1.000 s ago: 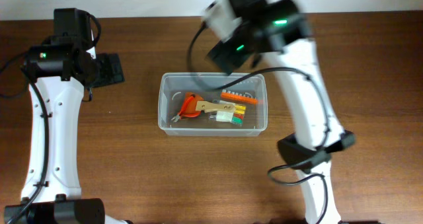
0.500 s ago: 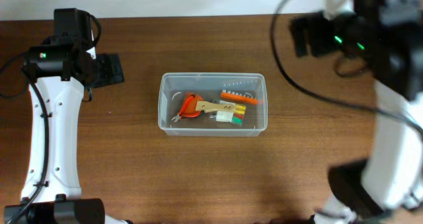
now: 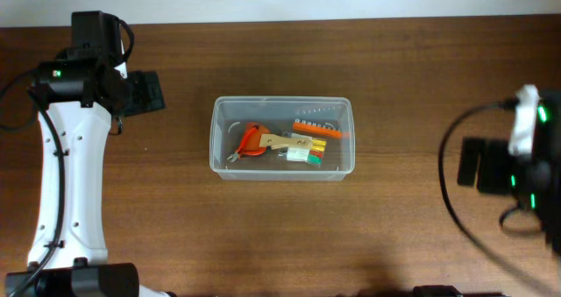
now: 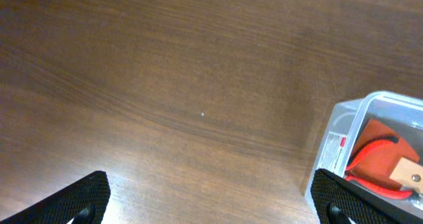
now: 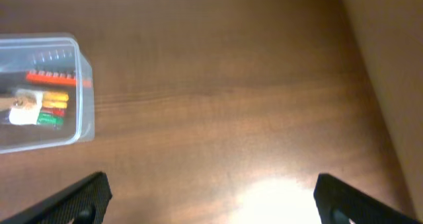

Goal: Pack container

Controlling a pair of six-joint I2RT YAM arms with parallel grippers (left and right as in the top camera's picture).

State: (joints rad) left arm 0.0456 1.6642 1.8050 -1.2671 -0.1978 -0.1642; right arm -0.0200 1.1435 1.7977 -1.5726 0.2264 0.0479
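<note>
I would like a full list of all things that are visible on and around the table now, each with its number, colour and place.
container: one, clear plastic, middle of the table.
hand tools: two, pliers with red handles and a tool with a tan handle, left part of the container.
bit strip: one, orange, far right part of the container.
small case: one, clear, with yellow, red and green bits, beside the strip.
table: one, dark brown wood.
left arm: one, white and black, left side.
right arm: one, blurred, right edge.
left gripper: black, open, empty, left of the container.
right gripper: black, open, empty, right of the container.
</note>
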